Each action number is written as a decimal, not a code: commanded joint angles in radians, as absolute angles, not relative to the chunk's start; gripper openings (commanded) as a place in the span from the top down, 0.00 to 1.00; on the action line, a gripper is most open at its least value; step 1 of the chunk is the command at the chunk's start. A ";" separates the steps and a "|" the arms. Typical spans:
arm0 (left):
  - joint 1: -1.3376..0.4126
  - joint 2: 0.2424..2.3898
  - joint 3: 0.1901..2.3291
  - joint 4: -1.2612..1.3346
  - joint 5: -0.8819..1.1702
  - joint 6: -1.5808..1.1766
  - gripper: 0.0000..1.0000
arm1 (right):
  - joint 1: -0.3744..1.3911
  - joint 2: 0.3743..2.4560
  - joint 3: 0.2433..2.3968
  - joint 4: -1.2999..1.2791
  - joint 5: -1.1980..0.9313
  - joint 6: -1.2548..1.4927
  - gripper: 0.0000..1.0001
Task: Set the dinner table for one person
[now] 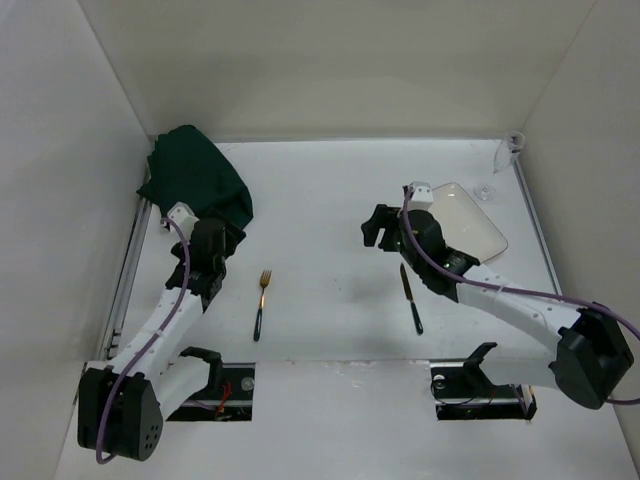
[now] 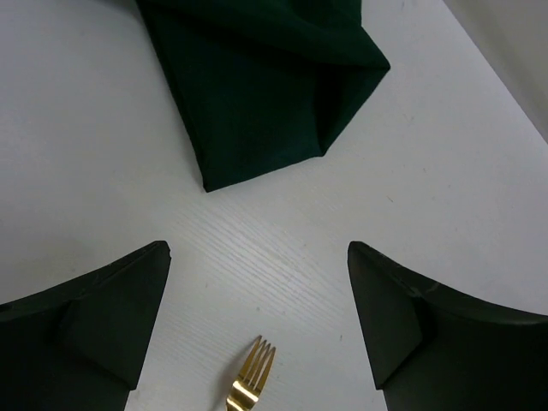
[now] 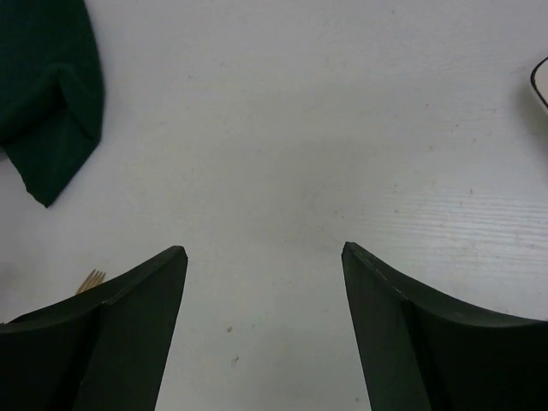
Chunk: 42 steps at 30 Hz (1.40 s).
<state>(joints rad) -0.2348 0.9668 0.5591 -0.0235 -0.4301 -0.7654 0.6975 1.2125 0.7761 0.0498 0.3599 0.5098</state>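
The white dinner table [image 1: 320, 190] carries a crumpled dark green cloth [image 1: 195, 175] at the back left. A gold fork with a black handle [image 1: 261, 303] lies near the front, and a dark-handled knife [image 1: 411, 298] lies right of centre. My left gripper [image 1: 228, 238] hovers open between the cloth and the fork. In the left wrist view the cloth [image 2: 265, 86] lies ahead of it, and the fork tines [image 2: 253, 370] show just below the open left gripper [image 2: 257, 253]. My right gripper [image 1: 376, 226] hangs open over bare table. In its wrist view nothing sits inside the right gripper [image 3: 264, 250].
A pale square plate [image 1: 468, 218] lies at the back right, behind the right arm. A clear glass [image 1: 512, 150] stands in the far right corner. White walls enclose the table on three sides. The right wrist view catches the cloth [image 3: 43, 94] and the fork tips [image 3: 91, 277] at left.
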 commanded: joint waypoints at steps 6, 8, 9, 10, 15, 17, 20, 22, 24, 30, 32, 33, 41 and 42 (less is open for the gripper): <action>-0.134 1.022 0.600 -0.011 -0.387 -0.818 0.16 | 0.760 1.210 0.695 0.259 0.324 0.514 0.29; -0.105 1.031 0.586 0.023 -0.384 -0.847 0.20 | 0.771 1.212 0.692 0.267 0.310 0.515 0.44; -0.094 1.035 0.583 0.034 -0.383 -0.859 0.23 | 0.775 1.215 0.692 0.268 0.307 0.515 0.55; -0.079 1.045 0.583 0.044 -0.387 -0.873 0.27 | 0.778 1.216 0.690 0.268 0.307 0.517 0.66; 0.001 1.136 0.583 0.122 -0.385 -0.942 0.62 | 0.780 1.206 0.684 0.262 0.305 0.526 0.81; 0.042 1.179 0.574 0.175 -0.382 -0.980 0.64 | 0.780 1.206 0.680 0.267 0.308 0.526 0.70; 0.132 1.262 0.569 0.268 -0.325 -1.060 0.53 | 0.780 1.218 0.680 0.267 0.305 0.523 0.45; 0.171 1.314 0.571 0.325 -0.298 -1.101 0.45 | 0.780 1.236 0.687 0.265 0.305 0.519 0.37; 0.197 1.360 0.584 0.359 -0.267 -1.138 0.40 | 0.780 1.262 0.699 0.252 0.304 0.518 0.35; 0.254 1.498 0.646 0.449 -0.238 -1.186 0.36 | 0.780 1.290 0.712 0.245 0.275 0.518 0.30; 0.271 1.554 0.681 0.480 -0.223 -1.181 0.35 | 0.780 1.292 0.715 0.244 0.264 0.518 0.29; 0.277 1.575 0.696 0.489 -0.218 -1.180 0.35 | 0.780 1.292 0.715 0.245 0.259 0.517 0.29; 0.318 1.764 0.833 0.523 -0.177 -1.184 0.35 | 0.782 1.285 0.713 0.247 0.245 0.512 0.28; 0.320 1.782 0.844 0.523 -0.166 -1.189 0.35 | 0.782 1.289 0.715 0.247 0.244 0.512 0.28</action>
